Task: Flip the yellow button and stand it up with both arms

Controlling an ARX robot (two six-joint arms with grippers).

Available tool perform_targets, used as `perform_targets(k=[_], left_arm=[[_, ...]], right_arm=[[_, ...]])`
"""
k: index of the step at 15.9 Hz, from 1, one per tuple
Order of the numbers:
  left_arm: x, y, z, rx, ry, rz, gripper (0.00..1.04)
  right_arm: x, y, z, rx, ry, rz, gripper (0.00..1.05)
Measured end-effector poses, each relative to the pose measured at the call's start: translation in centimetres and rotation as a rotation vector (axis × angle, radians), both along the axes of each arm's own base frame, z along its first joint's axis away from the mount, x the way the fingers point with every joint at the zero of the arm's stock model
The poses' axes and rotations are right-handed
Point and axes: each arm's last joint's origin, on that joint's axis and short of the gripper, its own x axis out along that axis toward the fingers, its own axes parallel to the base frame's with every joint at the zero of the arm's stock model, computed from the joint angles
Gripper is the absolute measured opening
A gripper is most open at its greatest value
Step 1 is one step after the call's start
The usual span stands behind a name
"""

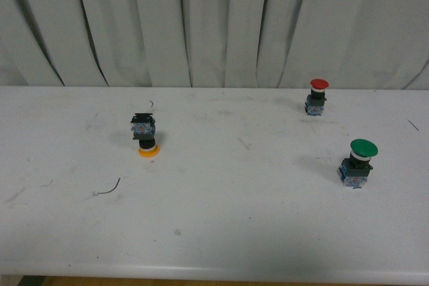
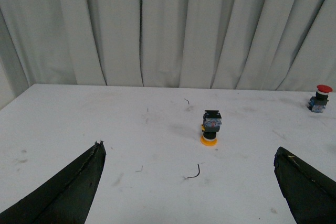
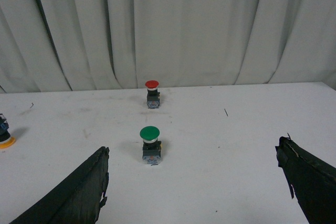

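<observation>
The yellow button [image 1: 145, 135] stands upside down on the white table [image 1: 214, 232], its yellow cap on the table and its blue-grey block on top. It also shows in the left wrist view [image 2: 211, 127], ahead of my open, empty left gripper [image 2: 190, 153]. In the right wrist view only its edge [image 3: 4, 135] shows. My right gripper [image 3: 193, 153] is open and empty, with the green button ahead of it. Neither arm shows in the front view.
A red-capped button [image 1: 317, 96] stands upright at the back right, also in both wrist views [image 2: 319, 97] [image 3: 152, 94]. A larger green-capped button [image 1: 358, 162] [image 3: 150, 144] stands upright at the right. A bit of thin wire [image 1: 107, 189] lies near the yellow button. White curtains [image 1: 214, 25] hang behind.
</observation>
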Motion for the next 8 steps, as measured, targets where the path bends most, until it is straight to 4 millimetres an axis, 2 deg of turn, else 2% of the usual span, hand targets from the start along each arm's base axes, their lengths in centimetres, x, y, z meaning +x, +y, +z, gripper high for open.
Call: perform_targets(k=[8], left_arm=[[0.00, 0.00, 0.00, 0.000, 0.000, 0.000, 0.98]], right_arm=[[0.00, 0.00, 0.00, 0.000, 0.000, 0.000, 0.98]])
